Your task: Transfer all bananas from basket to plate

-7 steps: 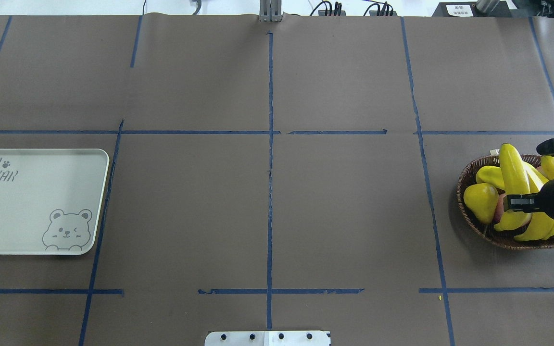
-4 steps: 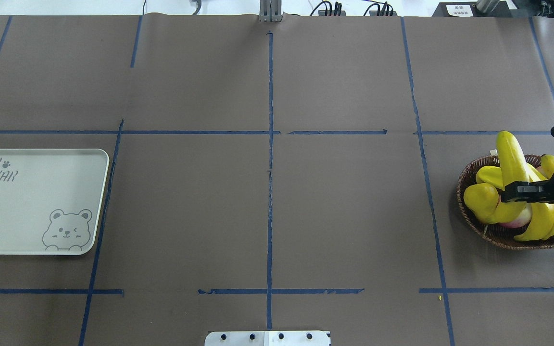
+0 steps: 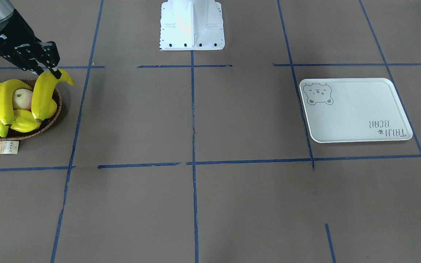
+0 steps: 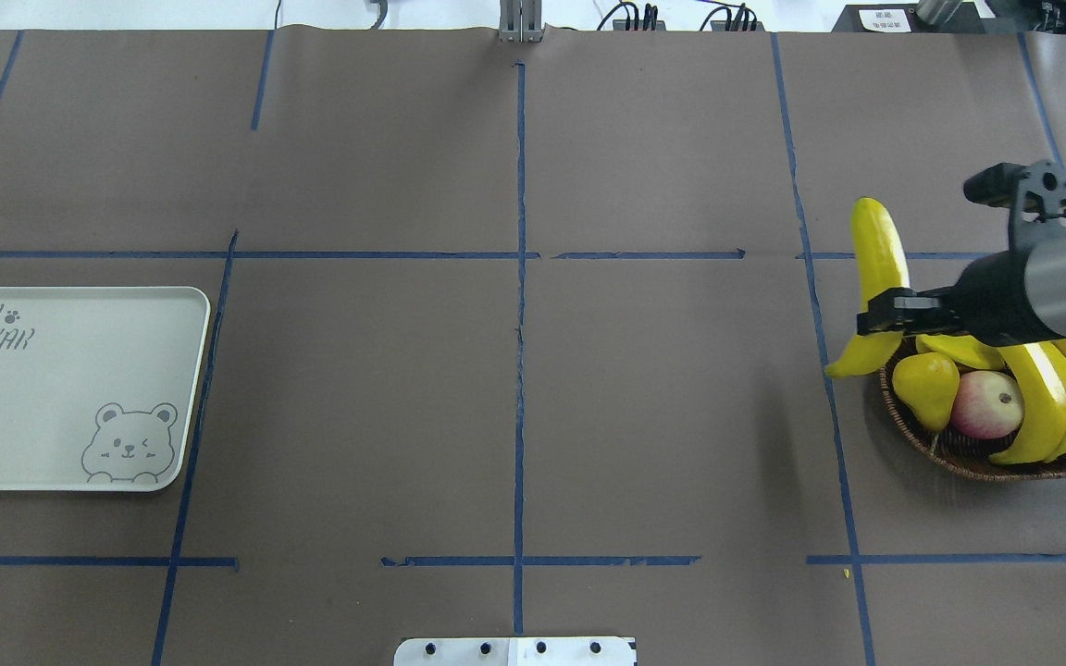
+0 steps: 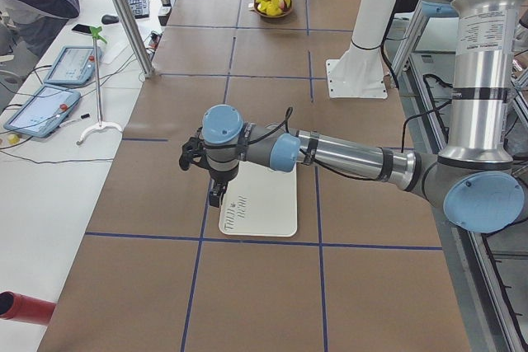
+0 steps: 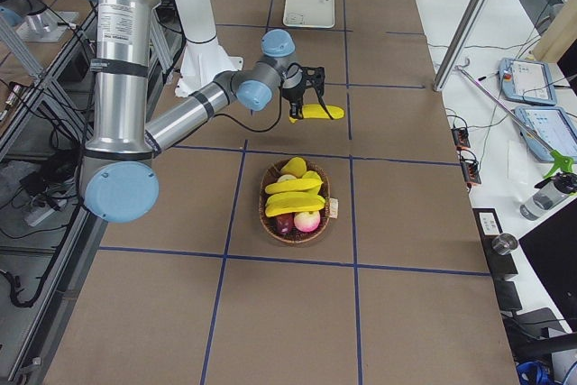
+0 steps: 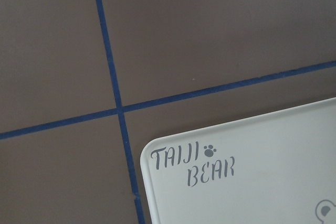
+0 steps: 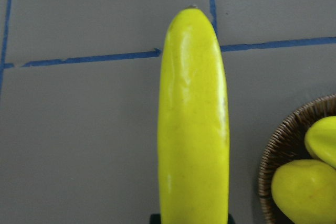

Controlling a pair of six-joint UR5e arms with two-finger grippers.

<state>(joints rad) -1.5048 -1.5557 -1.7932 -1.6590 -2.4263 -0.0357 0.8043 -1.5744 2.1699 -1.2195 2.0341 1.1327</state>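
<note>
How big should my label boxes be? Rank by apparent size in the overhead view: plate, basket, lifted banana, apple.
1. plate, even though the frame edge cuts it off.
2. basket, also cut off at the edge.
3. lifted banana; it is raised nearer the camera, so it may look oversized.
4. apple.

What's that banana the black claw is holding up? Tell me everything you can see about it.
The held banana is long, gently curved and bright glossy yellow, with a smooth, plastic-looking skin, so it is probably a model fruit. One end is rounded and the other tapers to a point. The right gripper is shut on it nearer the tapered end, so most of its length sticks out past the grip. It hangs in the air off to one side of the basket, higher than its rim. Nothing but the gripper touches it.
</note>
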